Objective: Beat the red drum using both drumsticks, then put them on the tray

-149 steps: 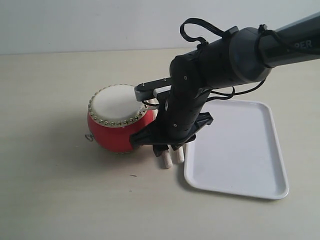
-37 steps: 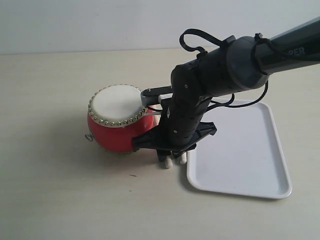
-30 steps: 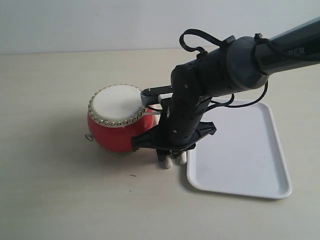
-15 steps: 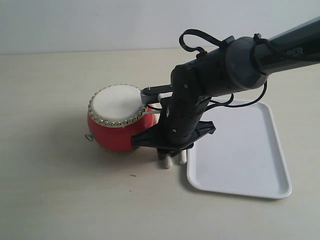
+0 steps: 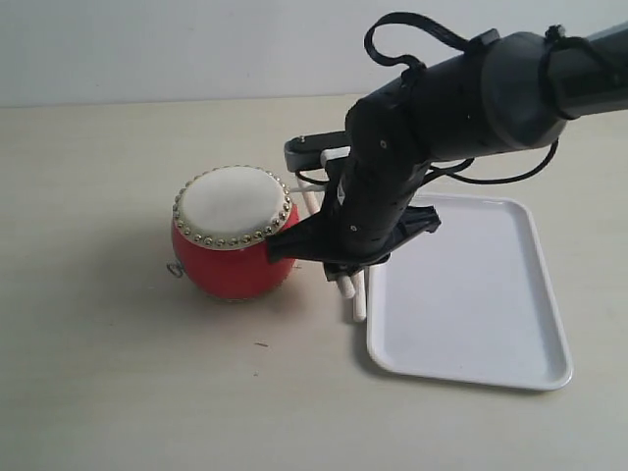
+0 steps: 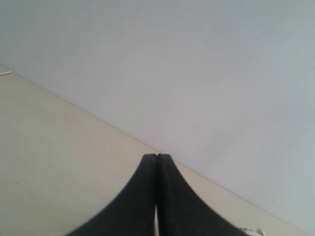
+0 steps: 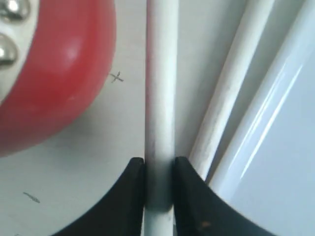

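- The right gripper (image 7: 158, 167) has its jaws clamped on the first drumstick (image 7: 160, 88), whose long axis runs square across their closing line.
- The second drumstick (image 7: 236, 73) lies free just outside 1 jaw, nearly parallel to the first, between that jaw and the tray (image 7: 275, 147).
- The red drum (image 7: 54, 73) sits near, beyond the other jaw.
- The left gripper (image 6: 156, 158) has its jaws pressed together on nothing, with no task thing before them, so the right arm is nearer.
- Count: 2 drumsticks, 1 drum, 1 tray.
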`<move>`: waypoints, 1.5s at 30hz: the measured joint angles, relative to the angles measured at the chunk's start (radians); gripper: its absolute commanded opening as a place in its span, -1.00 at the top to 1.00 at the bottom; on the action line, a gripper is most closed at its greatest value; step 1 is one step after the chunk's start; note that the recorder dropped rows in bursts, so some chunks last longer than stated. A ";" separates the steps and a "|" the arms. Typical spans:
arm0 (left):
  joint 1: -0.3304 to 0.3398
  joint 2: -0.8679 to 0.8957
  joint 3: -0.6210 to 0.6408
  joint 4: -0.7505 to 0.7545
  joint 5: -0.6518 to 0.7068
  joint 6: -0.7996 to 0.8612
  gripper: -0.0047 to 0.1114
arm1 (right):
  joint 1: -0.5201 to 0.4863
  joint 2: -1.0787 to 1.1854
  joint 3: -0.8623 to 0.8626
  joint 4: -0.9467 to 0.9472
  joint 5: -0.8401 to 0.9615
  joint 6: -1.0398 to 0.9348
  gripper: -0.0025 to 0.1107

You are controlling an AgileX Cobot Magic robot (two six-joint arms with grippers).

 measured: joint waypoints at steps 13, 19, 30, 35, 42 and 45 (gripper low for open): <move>0.000 0.000 0.000 -0.062 -0.004 -0.109 0.92 | -0.005 -0.275 0.025 -0.192 0.052 0.027 0.96; 0.000 0.008 -0.043 -0.074 0.012 -0.143 0.92 | -0.095 -0.514 0.227 -0.210 0.032 0.017 0.96; 0.000 0.416 -0.386 -0.149 0.206 0.152 0.92 | -0.135 -0.921 0.503 -0.214 0.018 -0.003 0.96; 0.000 0.690 -0.613 -0.311 0.424 0.476 0.92 | -0.135 -1.021 0.556 -0.214 0.016 -0.010 0.96; 0.000 1.020 -0.919 -0.429 0.806 0.783 0.92 | -0.135 -1.091 0.574 -0.214 0.018 -0.072 0.96; -0.018 1.083 -1.027 -0.316 0.853 0.812 0.92 | -0.135 -1.091 0.574 -0.214 0.018 -0.090 0.96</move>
